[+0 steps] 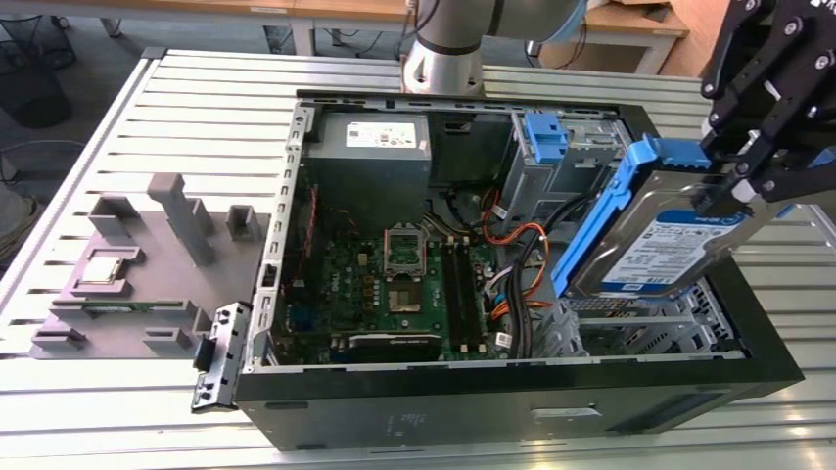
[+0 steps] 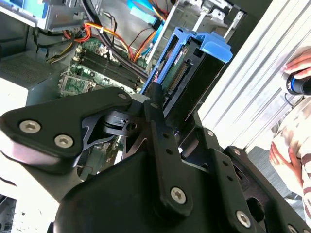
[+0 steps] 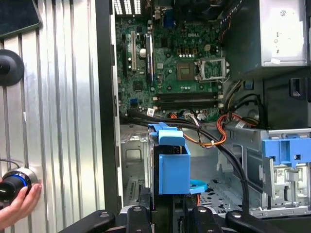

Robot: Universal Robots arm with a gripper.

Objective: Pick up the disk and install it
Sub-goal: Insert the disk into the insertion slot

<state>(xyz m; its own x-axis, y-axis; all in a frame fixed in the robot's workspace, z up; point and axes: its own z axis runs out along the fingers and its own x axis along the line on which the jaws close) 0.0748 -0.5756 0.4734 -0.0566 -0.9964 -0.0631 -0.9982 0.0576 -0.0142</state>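
Observation:
The disk (image 1: 653, 240), a silver drive with a blue-and-white label in a bright blue carrier, hangs tilted on edge above the open computer case (image 1: 510, 392), on the exterior view's right. My gripper (image 1: 742, 181) is shut on its upper end. In the second wrist view the disk (image 2: 194, 73) stands out beyond the black fingers (image 2: 154, 104), connector side showing. In the first wrist view the disk (image 3: 172, 165) is seen end-on over the drive cage area, with the gripper (image 3: 170, 213) clamped on it.
A lone blue bracket (image 1: 542, 137) sits in the far drive bay, beside the grey power supply (image 1: 370, 147). Black and orange cables (image 1: 516, 245) cross near the motherboard (image 1: 392, 284). A grey fixture block (image 1: 131, 284) lies outside the case. A person's hand (image 3: 17, 206) rests beside the case.

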